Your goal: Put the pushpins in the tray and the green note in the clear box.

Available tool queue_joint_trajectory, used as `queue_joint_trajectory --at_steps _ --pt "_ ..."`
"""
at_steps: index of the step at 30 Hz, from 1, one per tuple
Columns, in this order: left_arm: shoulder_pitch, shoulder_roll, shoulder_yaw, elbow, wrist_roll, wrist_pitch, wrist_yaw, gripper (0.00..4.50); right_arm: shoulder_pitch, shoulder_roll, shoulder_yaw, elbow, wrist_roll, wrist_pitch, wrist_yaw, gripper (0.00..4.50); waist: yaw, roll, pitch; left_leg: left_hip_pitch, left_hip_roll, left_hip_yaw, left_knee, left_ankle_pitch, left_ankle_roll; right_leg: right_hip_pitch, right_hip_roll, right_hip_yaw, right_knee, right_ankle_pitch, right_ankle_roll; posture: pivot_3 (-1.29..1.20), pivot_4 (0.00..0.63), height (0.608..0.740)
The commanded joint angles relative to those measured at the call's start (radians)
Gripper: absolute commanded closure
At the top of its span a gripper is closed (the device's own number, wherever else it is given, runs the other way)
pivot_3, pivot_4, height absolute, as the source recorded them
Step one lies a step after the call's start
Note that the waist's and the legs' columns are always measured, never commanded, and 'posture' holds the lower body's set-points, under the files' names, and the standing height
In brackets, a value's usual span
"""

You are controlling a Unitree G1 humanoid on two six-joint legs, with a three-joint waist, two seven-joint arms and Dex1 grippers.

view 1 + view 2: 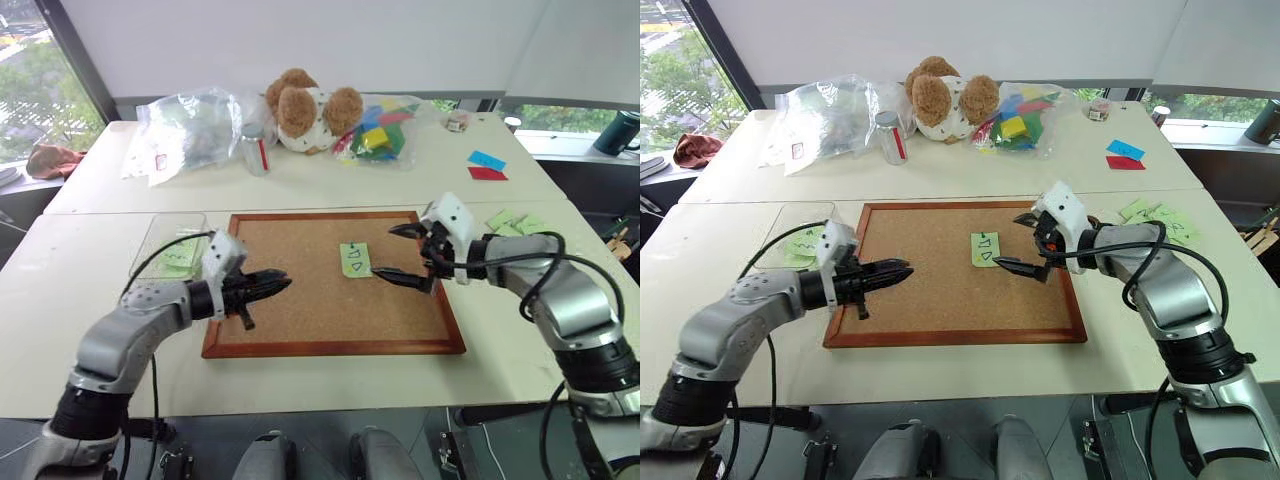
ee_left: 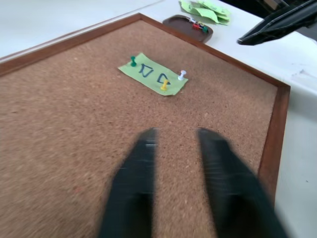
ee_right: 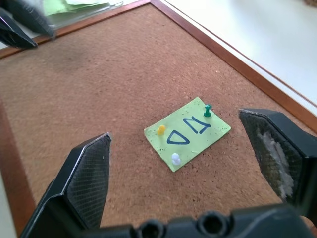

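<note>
Right wrist view, right pincer wide over pinned green note, left pincer closed empty

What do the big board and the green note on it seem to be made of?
The board looks like cork, grainy, speckled and matte, inside a glossy reddish wood frame. The green note seems thin matte paper: it lies flat, bearing pen-drawn triangles, pierced by three pins.
</note>
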Motion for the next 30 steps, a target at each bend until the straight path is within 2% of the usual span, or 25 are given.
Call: queue_joint_trajectory --at_steps 1,8,14,17,19,28,30 --pt "-0.028 -0.042 -0.053 0.05 0.072 -0.073 0.009 4.45 -0.064 0.043 0.018 0.052 -0.04 0.034 -0.061 0.0 0.0 0.0 0.0 0.0 0.0 0.0 0.0 0.0 0.0 0.0 0.0 0.0 0.0 0.0 0.0 0.0 0.15 0.74" --pt "-0.064 -0.128 -0.137 0.251 0.223 -0.209 0.028 4.45 -0.197 0.214 0.074 0.267 -0.103 0.082 -0.17 0.0 -0.003 0.0 0.0 0.0 0.0 0.0 0.0 0.003 -0.006 -0.001 0.001 0.0 0.001 0.0 0.0 0.0 0.15 0.74" --pt "-0.056 -0.153 -0.122 0.299 0.239 -0.231 0.023 4.45 -0.271 0.308 0.094 0.436 -0.135 0.04 -0.19 0.0 -0.002 0.0 0.0 0.0 0.0 0.001 0.0 0.004 -0.006 -0.001 0.001 0.0 0.002 0.0 0.0 0.0 0.15 0.74" --pt "-0.05 -0.154 -0.116 0.3 0.242 -0.235 0.024 4.48 -0.292 0.336 0.099 0.496 -0.149 0.013 -0.188 0.75 -0.002 0.0 -0.001 0.0 0.0 0.001 0.0 0.003 -0.006 -0.001 0.001 0.0 0.002 0.0 0.0 0.0 0.15 0.74" --pt "-0.044 -0.155 -0.111 0.296 0.242 -0.236 0.027 4.48 -0.302 0.35 0.104 0.526 -0.159 -0.006 -0.186 1.67 -0.003 0.0 -0.001 0.0 0.0 0.001 0.0 0.003 -0.006 -0.001 0.001 0.0 0.002 0.0 0.0 0.0 0.15 0.74" --pt "-0.021 -0.156 -0.101 0.272 0.239 -0.226 0.038 4.48 -0.3 0.365 0.106 0.575 -0.188 -0.045 -0.163 1.67 -0.006 0.001 -0.001 0.001 0.0 0.001 0.0 0.003 -0.005 -0.001 0.001 0.0 0.003 0.0 0.0 0.0 0.15 0.74" --pt "-0.018 -0.157 -0.102 0.269 0.239 -0.223 0.039 4.48 -0.294 0.366 0.105 0.574 -0.191 -0.045 -0.158 2.21 -0.006 0.001 -0.001 0.001 0.0 0.001 0.0 0.003 -0.005 -0.001 0.001 0.0 0.003 0.0 0.0 0.0 0.15 0.74"
